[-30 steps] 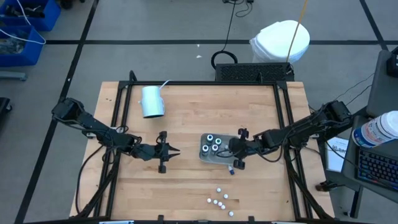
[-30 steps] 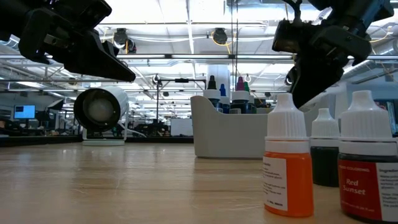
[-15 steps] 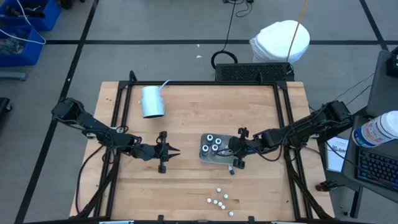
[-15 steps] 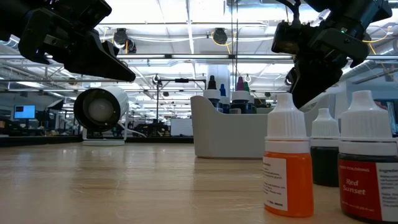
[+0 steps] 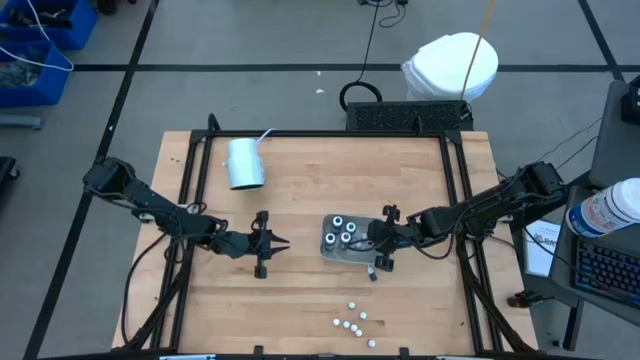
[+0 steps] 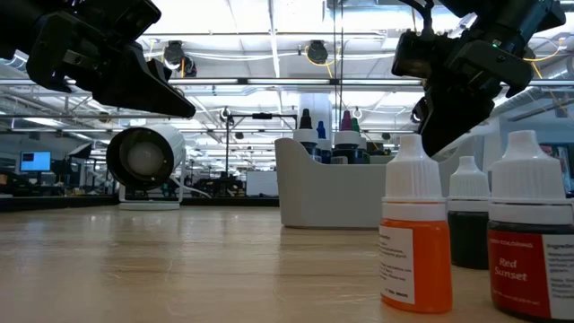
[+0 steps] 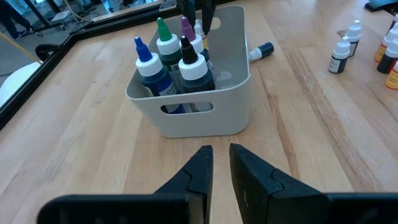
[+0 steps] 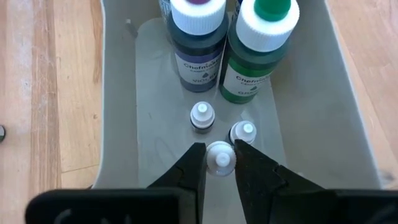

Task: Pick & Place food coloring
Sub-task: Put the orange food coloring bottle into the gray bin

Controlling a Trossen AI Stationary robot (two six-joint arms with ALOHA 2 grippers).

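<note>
Right gripper (image 8: 219,163) hangs inside the pale grey rectangular plastic bin (image 8: 336,93), fingers pinching a small white-capped dropper bottle (image 8: 220,155) by its cap, low over the floor for release; contact with the floor is hard to judge. Two similar small bottles (image 8: 202,116) and four big dark bottles (image 7: 196,68) stand upright inside. Left gripper (image 7: 217,163) waits nearby, fingers nearly together, empty. More white-capped bottles (image 5: 352,320) remain near the table's front edge.
</note>
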